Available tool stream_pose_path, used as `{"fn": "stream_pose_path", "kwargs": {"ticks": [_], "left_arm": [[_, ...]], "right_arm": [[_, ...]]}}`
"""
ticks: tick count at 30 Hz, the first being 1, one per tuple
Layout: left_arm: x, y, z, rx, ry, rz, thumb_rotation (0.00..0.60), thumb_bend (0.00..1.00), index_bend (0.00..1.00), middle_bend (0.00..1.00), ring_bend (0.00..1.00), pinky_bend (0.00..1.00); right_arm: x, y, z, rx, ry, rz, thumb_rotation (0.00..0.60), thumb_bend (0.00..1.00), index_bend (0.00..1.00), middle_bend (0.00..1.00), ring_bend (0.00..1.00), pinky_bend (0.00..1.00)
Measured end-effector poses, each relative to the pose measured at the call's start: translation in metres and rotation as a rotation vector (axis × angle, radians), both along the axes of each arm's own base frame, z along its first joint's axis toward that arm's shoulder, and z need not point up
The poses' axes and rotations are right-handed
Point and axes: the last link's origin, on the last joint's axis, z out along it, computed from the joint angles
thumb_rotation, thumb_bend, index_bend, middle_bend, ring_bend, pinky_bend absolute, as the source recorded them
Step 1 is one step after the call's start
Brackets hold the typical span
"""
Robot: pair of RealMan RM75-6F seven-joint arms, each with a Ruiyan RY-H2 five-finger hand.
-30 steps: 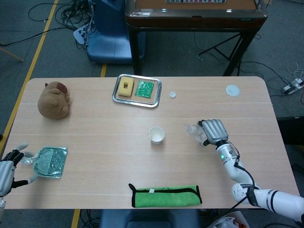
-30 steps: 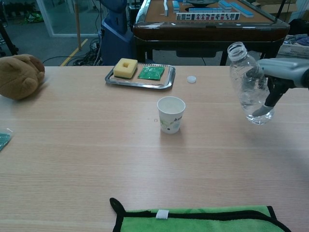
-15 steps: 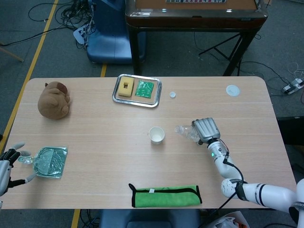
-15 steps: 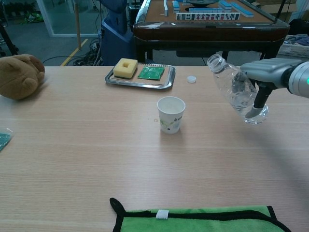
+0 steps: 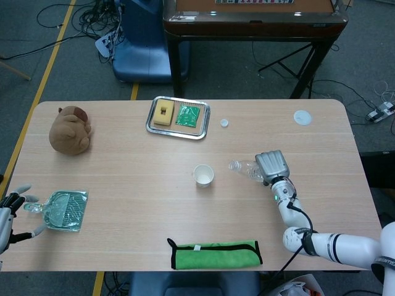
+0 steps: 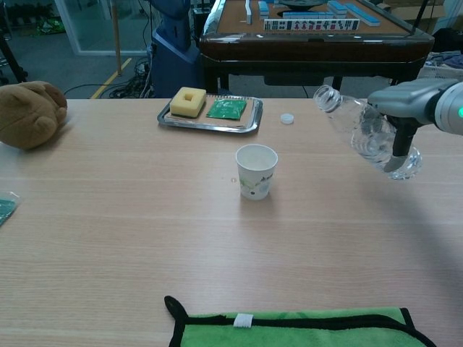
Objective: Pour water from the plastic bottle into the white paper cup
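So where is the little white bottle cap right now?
The bottle cap lies on the table in the head view, just right of the metal tray and beyond the paper cup. No hand touches it.

The right hand (image 5: 273,165) has a boxy grey metallic back with ridged segments, and dark fingers (image 6: 400,139) show beneath it in the chest view. A small green light glows at its wrist. Behind that runs a white, jointed forearm with a black band — a thin black cable loops alongside. The left hand (image 5: 11,213) is pale grey and white, with black between its fingers.
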Motion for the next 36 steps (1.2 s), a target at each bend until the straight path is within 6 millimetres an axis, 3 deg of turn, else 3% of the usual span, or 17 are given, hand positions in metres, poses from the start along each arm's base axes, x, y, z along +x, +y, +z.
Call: {"fn": "stream_pose_path", "kwargs": {"ticks": [16, 36], "left_arm": [[0.000, 0.000, 0.002, 0.005, -0.002, 0.001, 0.600, 0.07, 0.38, 0.19, 0.27, 0.49], [0.002, 0.000, 0.003, 0.006, -0.003, -0.003, 0.600, 0.07, 0.38, 0.19, 0.27, 0.49]], "right_arm": [[0.009, -0.004, -0.005, 0.021, 0.142, -0.012, 0.600, 0.21, 0.60, 0.60, 0.48, 0.48], [0.041, -0.011, -0.022, 0.042, 0.246, 0.006, 0.600, 0.22, 0.60, 0.60, 0.48, 0.48]]}}
